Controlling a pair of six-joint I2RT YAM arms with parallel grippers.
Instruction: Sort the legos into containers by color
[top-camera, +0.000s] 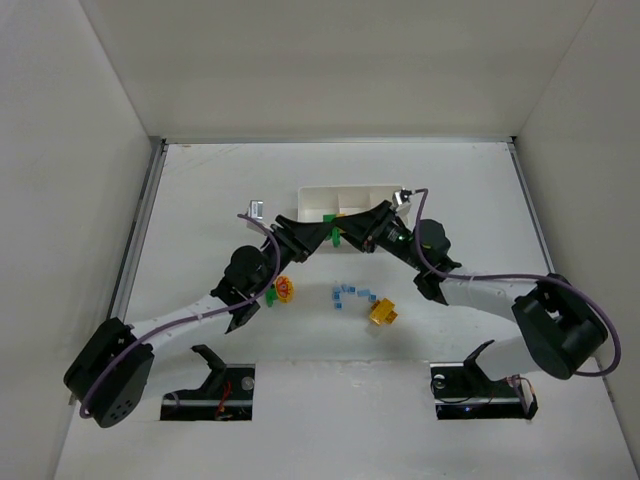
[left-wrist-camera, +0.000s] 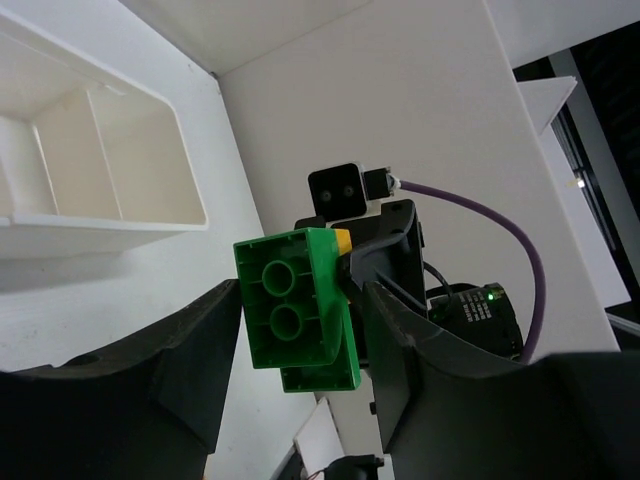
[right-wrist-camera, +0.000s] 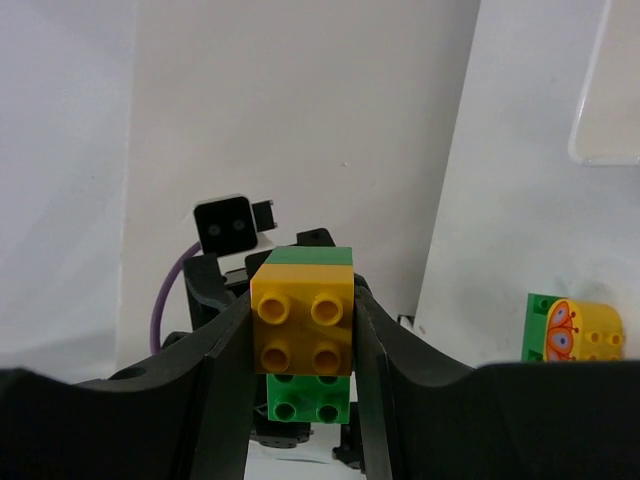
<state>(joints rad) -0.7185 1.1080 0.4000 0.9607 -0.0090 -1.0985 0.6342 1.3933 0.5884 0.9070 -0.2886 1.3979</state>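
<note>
Currently, the left tool (left-wrist-camera: 300, 340) is closing on the green brick (left-wrist-camera: 290, 300) while the right tool (right-wrist-camera: 303, 345) is pinching the yellow brick (right-wrist-camera: 303, 318) stuck to it, both meeting just beside the white tray (top-camera: 320, 200).

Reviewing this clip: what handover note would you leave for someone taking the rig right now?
Left gripper: closing on a green brick.
Right gripper: shut on the yellow brick joined to it. The two meet just in front of the tray, stack not yet apart.
On the table: blue bricks, a loose yellow brick, a green-and-yellow pair.
Done: nothing visibly sorted; the compartments in view look empty.
Left: split the stack, then bin everything by colour.
</note>
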